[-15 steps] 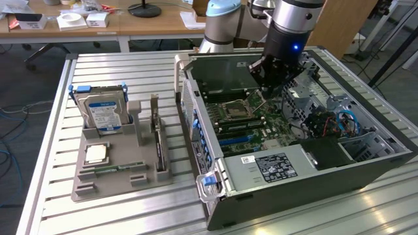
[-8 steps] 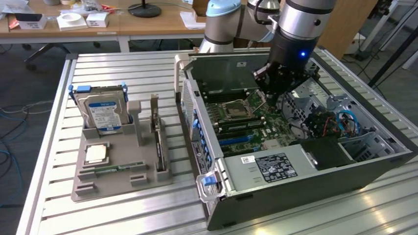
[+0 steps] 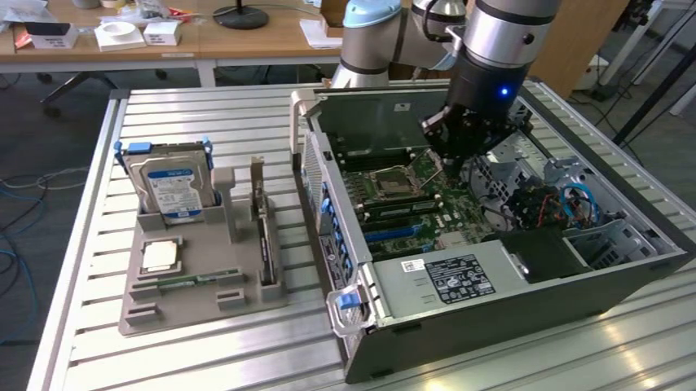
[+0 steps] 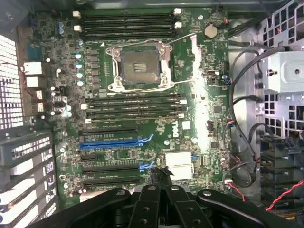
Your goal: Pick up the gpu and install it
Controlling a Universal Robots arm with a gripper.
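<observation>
Two containers stand on the slatted metal table (image 3: 218, 114) in the exterior view. Toward that view's left is a grey holding tray (image 3: 163, 314). It carries a blue-labelled hard drive (image 3: 169, 183) upright in its far slot, a processor chip (image 3: 161, 257) lying flat, a memory stick (image 3: 196, 279) lying flat nearer the front, and a dark card on edge along the side facing the computer, which appears to be the gpu (image 3: 263, 236). The card sits in the tray, well apart from the arm. Toward the view's right is an open computer case (image 3: 457, 350), lying with its motherboard (image 3: 419, 204) facing up and an empty processor socket (image 3: 389, 181) exposed. The gripper (image 3: 438, 177) hangs inside the case just beside that socket, above the board, and looks drawn to a narrow point. In the wrist view the motherboard (image 4: 190, 71) lies below with the bare socket (image 4: 140, 66), unfilled memory slots and a blue expansion slot (image 4: 111, 142) with no card in it. The gripper (image 4: 161, 175) appears clenched, its tips together with nothing between them. No contact with the board can be confirmed.
</observation>
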